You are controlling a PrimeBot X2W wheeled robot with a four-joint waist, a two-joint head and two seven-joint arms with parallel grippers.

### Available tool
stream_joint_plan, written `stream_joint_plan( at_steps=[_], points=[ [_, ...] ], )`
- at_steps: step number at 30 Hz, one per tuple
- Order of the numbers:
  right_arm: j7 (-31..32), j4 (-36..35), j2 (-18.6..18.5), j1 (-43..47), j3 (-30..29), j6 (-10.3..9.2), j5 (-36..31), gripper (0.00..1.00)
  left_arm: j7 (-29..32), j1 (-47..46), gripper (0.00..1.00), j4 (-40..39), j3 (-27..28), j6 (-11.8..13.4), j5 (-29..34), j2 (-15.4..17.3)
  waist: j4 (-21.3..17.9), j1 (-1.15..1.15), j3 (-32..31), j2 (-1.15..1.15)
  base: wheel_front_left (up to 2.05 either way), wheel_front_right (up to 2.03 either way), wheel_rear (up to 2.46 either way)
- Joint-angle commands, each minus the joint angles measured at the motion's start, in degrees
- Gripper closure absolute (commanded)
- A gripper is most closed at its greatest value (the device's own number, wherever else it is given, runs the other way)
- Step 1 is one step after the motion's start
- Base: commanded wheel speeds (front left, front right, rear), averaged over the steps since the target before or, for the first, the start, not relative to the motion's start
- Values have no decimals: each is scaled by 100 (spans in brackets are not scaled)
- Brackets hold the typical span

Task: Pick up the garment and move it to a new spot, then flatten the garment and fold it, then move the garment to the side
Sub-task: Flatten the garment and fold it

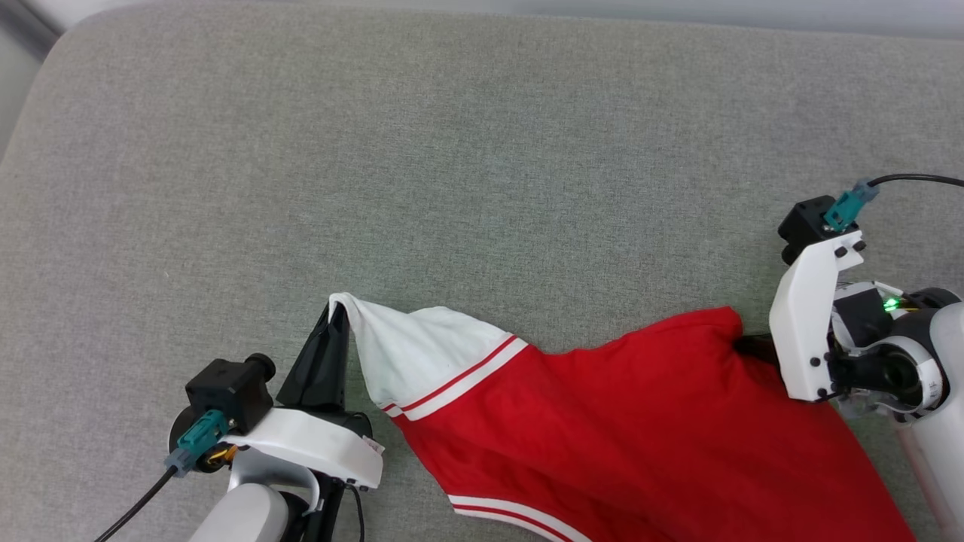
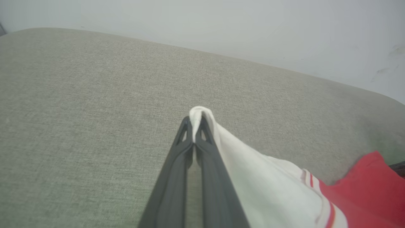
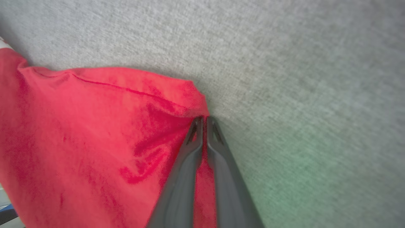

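The head camera looked down on the cushion [image 1: 482,150] from above, reaching its far-left corner. The left wrist camera sat low, facing along the left gripper [image 2: 194,124] toward the far edge and a pale wall [image 2: 221,25]. The right wrist camera hung close over the cushion, facing down past the right gripper [image 3: 204,122]. All three shared the garment [image 1: 640,421].

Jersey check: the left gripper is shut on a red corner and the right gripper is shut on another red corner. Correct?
One slip: the left gripper is shut on a white sleeve tip of the jersey, not on a red corner. The left wrist view shows the white fabric pinched between its fingers. The right gripper is shut on a red corner, as you said.
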Motion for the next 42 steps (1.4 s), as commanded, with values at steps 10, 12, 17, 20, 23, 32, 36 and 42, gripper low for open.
stream_joint_plan(
  at_steps=[10,12,17,20,23,32,36,42],
  points=[
    [-1255,-168,-131,-206,95,0,219,100,85,-247,100,65,162,-95,-90,236,-233,0,-428,0,0,0,0],
    [-1523,-200,-162,-225,34,0,172,100,169,-392,100,63,221,-128,-106,335,-316,0,-566,0,0,0,0],
    [-1975,-142,-146,-342,-197,0,-29,100,420,-967,100,196,345,-240,-127,548,-516,0,-956,0,0,0,0],
    [-2112,-43,-106,-515,-302,0,-182,100,585,-1470,100,373,411,-320,-165,618,-626,0,-1122,0,0,0,0],
    [-2198,84,-92,-773,-390,0,-356,100,756,-2062,100,680,424,-419,-184,611,-708,0,-1211,0,0,0,0],
    [-2417,560,-180,-1895,-390,-1,-651,100,1023,-4022,100,2074,354,-693,-63,408,-840,0,-1010,0,0,0,0],
    [-2606,792,-205,-2582,-350,-3,-708,100,938,-4934,100,2677,353,-779,73,352,-868,0,-695,0,0,0,0],
    [-3241,1112,-146,-3765,-230,-4,-937,100,709,-6269,100,3245,469,-820,236,413,-948,0,-60,0,0,0,0]
  ],
)
